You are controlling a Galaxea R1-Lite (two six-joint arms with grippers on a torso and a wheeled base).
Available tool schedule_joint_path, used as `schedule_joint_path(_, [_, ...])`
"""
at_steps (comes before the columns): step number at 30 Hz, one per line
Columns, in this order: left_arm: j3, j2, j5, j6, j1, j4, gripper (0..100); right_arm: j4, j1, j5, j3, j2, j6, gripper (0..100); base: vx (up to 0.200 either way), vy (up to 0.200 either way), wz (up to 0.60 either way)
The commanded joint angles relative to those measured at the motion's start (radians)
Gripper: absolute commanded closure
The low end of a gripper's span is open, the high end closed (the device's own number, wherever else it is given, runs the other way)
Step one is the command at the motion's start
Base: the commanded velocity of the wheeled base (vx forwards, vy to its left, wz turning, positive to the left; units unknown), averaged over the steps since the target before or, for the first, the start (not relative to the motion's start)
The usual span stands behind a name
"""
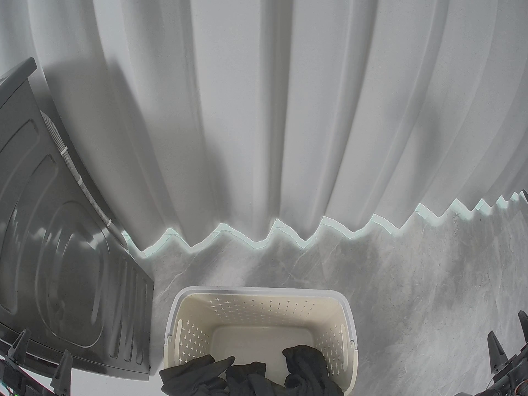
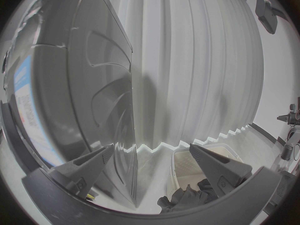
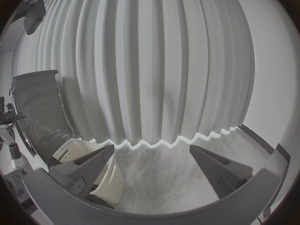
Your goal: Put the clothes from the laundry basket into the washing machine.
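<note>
Grip was not yet taken: the left fingers (image 2: 90,169) stood spread wide with nothing between them, low in the bottom left corner of the head view, and the right fingers (image 3: 218,169) were just as open and empty in the bottom right corner. Between them, at bottom centre, lay the clothes (image 1: 247,378), a dark crumpled heap against the near end of the laundry basket (image 1: 258,292), one piece seeming to droop over its near left rim. The washing machine (image 1: 60,281) stood just left of the basket, showing a ribbed grey panel; its door could not be seen. Behind hung a white curtain (image 1: 275,111), reaching the grey floor (image 1: 434,281). The step in hand looked to be a pick from the basket. Done well, one set of fingers would drop straight over the heap, sink into a thick fold before closing, then lift until trailing cloth cleared the rim before swinging left.
</note>
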Motion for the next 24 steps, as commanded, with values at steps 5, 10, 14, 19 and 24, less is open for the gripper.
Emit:
schedule_joint_path(5, [0.016, -0.018, 0.000, 0.000, 0.000, 0.000, 0, 0.000, 0.000, 0.000, 0.016, -0.016, 0.000, 0, 0.000, 0.000, 0.00])
schedule_joint_path(10, [0.016, -0.018, 0.002, -0.002, 0.000, 0.000, 0, 0.000, 0.000, 0.000, 0.016, -0.016, 0.000, 0, 0.120, 0.000, 0.00])
schedule_joint_path(14, [0.016, -0.018, 0.002, 0.000, 0.000, 0.000, 0, 0.000, 0.000, 0.000, 0.016, -0.016, 0.000, 0, 0.000, 0.000, 0.00])
schedule_joint_path(19, [0.016, -0.018, 0.002, 0.000, 0.000, 0.000, 0, 0.000, 0.000, 0.000, 0.016, -0.016, 0.000, 0, 0.000, 0.000, 0.00])
schedule_joint_path(24, [0.016, -0.018, 0.002, 0.000, 0.000, 0.000, 0, 0.000, 0.000, 0.000, 0.016, -0.016, 0.000, 0, 0.000, 0.000, 0.00])
